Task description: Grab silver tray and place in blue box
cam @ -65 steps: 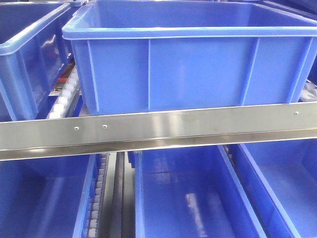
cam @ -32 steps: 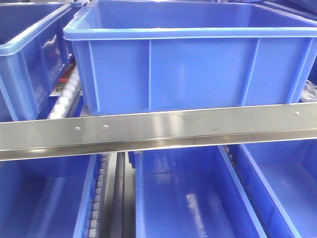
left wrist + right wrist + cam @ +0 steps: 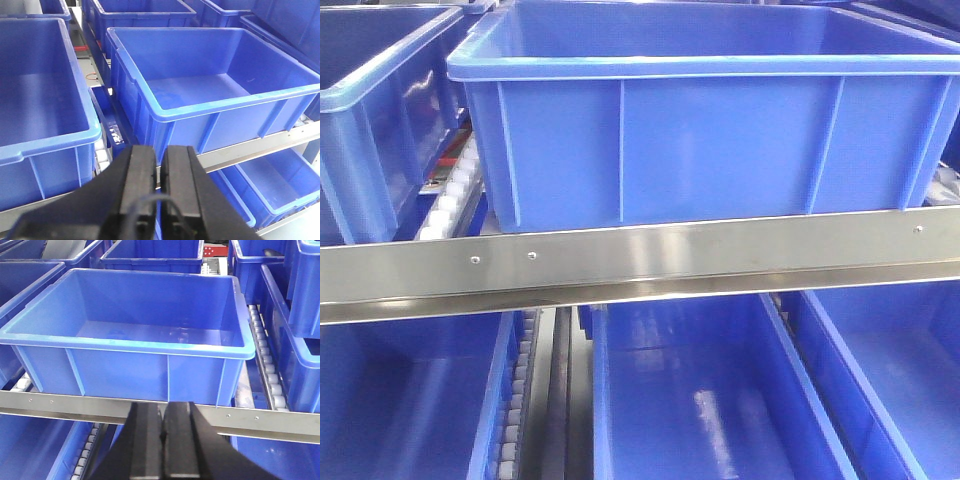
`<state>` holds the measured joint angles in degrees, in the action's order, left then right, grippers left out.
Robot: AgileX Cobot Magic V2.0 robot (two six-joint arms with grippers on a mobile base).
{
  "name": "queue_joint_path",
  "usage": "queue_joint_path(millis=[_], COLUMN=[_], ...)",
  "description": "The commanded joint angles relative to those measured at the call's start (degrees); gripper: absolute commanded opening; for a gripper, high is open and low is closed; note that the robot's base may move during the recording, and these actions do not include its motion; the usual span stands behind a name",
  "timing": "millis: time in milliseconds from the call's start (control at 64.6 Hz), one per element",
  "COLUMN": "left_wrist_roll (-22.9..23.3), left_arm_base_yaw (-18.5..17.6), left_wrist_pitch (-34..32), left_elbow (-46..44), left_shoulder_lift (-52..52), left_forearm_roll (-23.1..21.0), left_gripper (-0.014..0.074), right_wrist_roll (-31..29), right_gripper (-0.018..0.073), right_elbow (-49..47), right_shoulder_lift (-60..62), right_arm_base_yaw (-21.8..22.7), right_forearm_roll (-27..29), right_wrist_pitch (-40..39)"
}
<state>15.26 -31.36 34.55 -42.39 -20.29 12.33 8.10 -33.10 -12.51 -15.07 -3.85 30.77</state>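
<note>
The silver tray is out of view in every frame. The blue box [image 3: 720, 150] stands on the upper rack level straight ahead, deep and empty, with vertical ribs on its near wall. The left wrist view shows the same blue box [image 3: 225, 127] from the left, its floor bare. My left gripper [image 3: 161, 156] hovers before its near left corner, fingers pressed almost together, holding nothing. In the right wrist view the blue box [image 3: 125, 370] fills the middle, and my right gripper [image 3: 163, 412] is shut and empty just in front of the steel rail below it.
A steel rail [image 3: 640, 262] runs across the rack front under the box. Another blue crate [image 3: 370, 130] stands to its left, with white rollers [image 3: 445, 205] between them. Lower blue bins [image 3: 710, 400] sit beneath the rail. More crates [image 3: 295, 315] stand to the right.
</note>
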Motion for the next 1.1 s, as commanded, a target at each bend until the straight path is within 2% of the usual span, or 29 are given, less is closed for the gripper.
queue_joint_path(millis=[0, 155, 263, 372, 464, 557, 681, 743, 774, 1084], left_wrist_roll=[-0.1, -0.1, -1.1, -4.9, -7.1, -12.0, -12.0, -12.0, -12.0, -12.0], left_arm_base_yaw=[-0.5, 0.7, 6.0, 12.9, 18.4, 22.0, 25.9, 27.4, 28.1, 28.8], left_wrist_pitch=[-5.1, -5.1, -9.7, -20.5, -26.4, -31.1, -37.8, -42.3, -39.2, -39.6], left_elbow=[-1.2, -1.0, 2.7, 12.4, 22.0, 30.3, 40.2, 44.4, 43.7, 43.9], left_shoulder_lift=[-0.6, -0.6, 0.6, 4.6, 9.4, 14.2, 20.0, 22.3, 22.0, 21.6], left_forearm_roll=[0.2, 0.2, -2.5, -6.2, -10.0, -14.3, -15.6, -16.2, -16.2, -16.2], left_gripper=[0.0008, 0.0008, 0.0008, 0.0008, 0.0008, 0.0008, 0.0008, 0.0008, 0.0008, 0.0008], right_wrist_roll=[-0.2, -0.2, -0.2, -0.2, -0.2, -0.2, -0.2, -0.2, -0.2, -0.2], right_gripper=[0.0057, 0.0057, 0.0057, 0.0057, 0.0057, 0.0057, 0.0057, 0.0057, 0.0057, 0.0057], right_elbow=[-1.5, -1.5, -1.5, -1.5, -1.5, -1.5, -1.5, -1.5, -1.5, -1.4], right_shoulder_lift=[-0.6, -0.6, -0.6, -0.6, -0.6, -0.6, -0.6, -0.6, -0.6, -0.7], right_arm_base_yaw=[0.0, 0.0, 0.0, 0.0, 0.0, 0.0, 0.0, 0.0, 0.0, 0.0], right_forearm_roll=[-0.3, -0.3, -0.3, -0.3, -0.3, -0.3, -0.3, -0.3, -0.3, -0.3], right_wrist_pitch=[-4.9, -4.9, -4.9, -4.9, -4.9, -4.9, -4.9, -4.9, -4.9, -4.9])
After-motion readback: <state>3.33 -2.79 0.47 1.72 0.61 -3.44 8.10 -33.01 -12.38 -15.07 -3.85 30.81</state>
